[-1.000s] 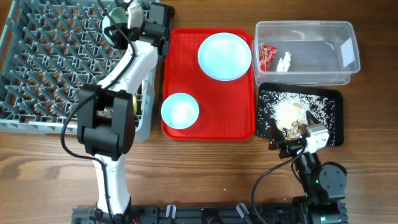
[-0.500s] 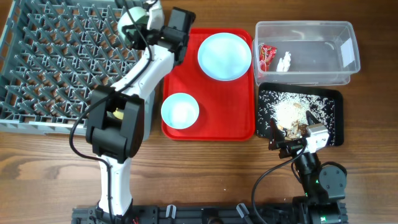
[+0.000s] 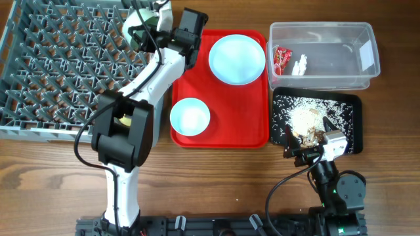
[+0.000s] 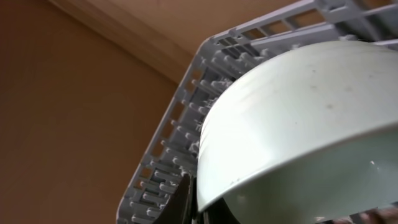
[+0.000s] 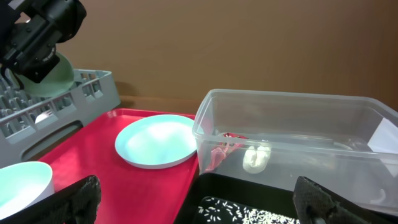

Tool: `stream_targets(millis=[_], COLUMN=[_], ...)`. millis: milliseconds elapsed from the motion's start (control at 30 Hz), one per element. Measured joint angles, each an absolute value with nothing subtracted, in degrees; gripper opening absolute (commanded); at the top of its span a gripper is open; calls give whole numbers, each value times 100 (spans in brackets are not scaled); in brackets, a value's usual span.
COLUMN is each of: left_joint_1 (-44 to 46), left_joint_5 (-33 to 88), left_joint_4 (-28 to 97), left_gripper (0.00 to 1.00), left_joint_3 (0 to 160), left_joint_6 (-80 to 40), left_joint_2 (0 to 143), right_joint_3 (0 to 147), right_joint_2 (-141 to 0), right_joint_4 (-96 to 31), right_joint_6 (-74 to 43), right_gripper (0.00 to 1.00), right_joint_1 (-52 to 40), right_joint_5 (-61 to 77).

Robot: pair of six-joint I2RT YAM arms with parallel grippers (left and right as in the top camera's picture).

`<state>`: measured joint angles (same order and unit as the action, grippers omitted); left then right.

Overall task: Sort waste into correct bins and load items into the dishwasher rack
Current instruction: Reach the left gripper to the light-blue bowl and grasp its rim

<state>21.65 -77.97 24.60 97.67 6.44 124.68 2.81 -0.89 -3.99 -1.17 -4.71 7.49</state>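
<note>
My left gripper point(image 3: 149, 23) is shut on a small pale-blue bowl point(image 3: 138, 27), holding it tilted on edge over the far right corner of the grey dishwasher rack point(image 3: 59, 65). In the left wrist view the bowl point(image 4: 298, 124) fills the right half of the frame, its rim pinched at the fingers point(image 4: 183, 200). The round plate point(image 3: 237, 59) and a second bowl point(image 3: 190, 117) sit on the red serving tray point(image 3: 223, 134). My right gripper point(image 3: 307, 149) is open and empty at the black tray's point(image 3: 351, 105) front edge. The tray holds rice scraps point(image 3: 305, 117).
The clear tub point(image 3: 341, 75) at the far right holds the red wrapper point(image 3: 282, 58) and a white scrap point(image 3: 301, 64). A bit of yellow point(image 3: 123, 120) shows under the left arm's elbow; I cannot tell what it is. Bare wood lies in front.
My left gripper has swung right along the rack's far edge with the bowl in it, mostly in the first half second. The right arm has not moved.
</note>
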Motion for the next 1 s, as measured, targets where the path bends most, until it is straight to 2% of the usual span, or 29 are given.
stream_targets(millis=[300, 600, 900, 1000], left_joint_1=[1605, 1979, 1968, 1959], left_joint_5=[-8117, -7896, -7518, -7417], left_joint_4=[2134, 2272, 3297, 3570], left_gripper=[4, 4, 4, 9], left_joint_3=[9765, 9765, 9767, 9769], left_joint_6=[1000, 886, 204, -154], left_joint_2=[12466, 12466, 12468, 12464], right_joint_3=[281, 281, 281, 281], right_joint_2=[-89, -89, -89, -89], right_joint_4=[-397, -399, -399, -399], right_joint_6=[-117, -117, -117, -117], right_gripper=[100, 100, 100, 100], right_joint_1=[-471, -471, -471, -471], right_joint_5=[749, 749, 749, 749])
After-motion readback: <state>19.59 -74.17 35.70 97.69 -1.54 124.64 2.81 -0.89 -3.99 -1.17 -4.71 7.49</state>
